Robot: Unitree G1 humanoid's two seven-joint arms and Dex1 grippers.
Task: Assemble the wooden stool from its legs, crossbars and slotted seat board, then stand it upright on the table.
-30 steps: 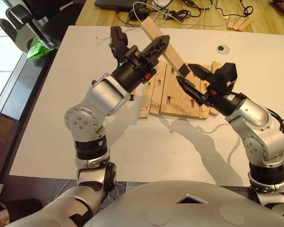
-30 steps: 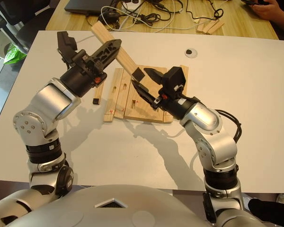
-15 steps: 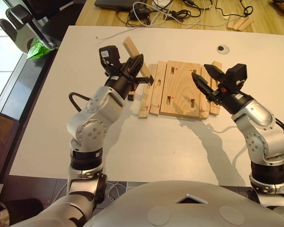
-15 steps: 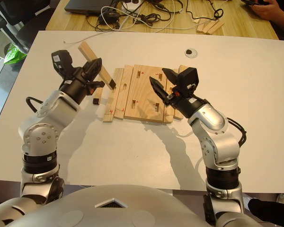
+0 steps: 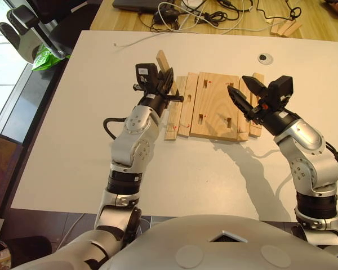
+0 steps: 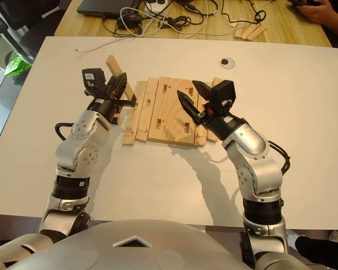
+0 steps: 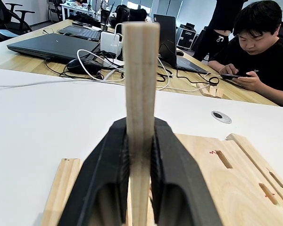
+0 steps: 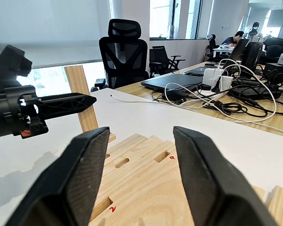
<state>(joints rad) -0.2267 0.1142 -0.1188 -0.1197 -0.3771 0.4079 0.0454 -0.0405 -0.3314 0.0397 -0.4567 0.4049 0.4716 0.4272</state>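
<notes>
while my left gripper (image 7: 140,146) clamps tight on a pale wooden stool leg (image 7: 140,70), my right gripper (image 5: 237,84) gapes empty, above the flat slotted wooden seat board (image 5: 213,106)

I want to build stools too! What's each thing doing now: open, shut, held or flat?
left tool: shut on the wooden leg.
wooden leg: held, sticking up.
right tool: open, empty, over the seat board.
seat board: flat on the table, slots empty.
</notes>
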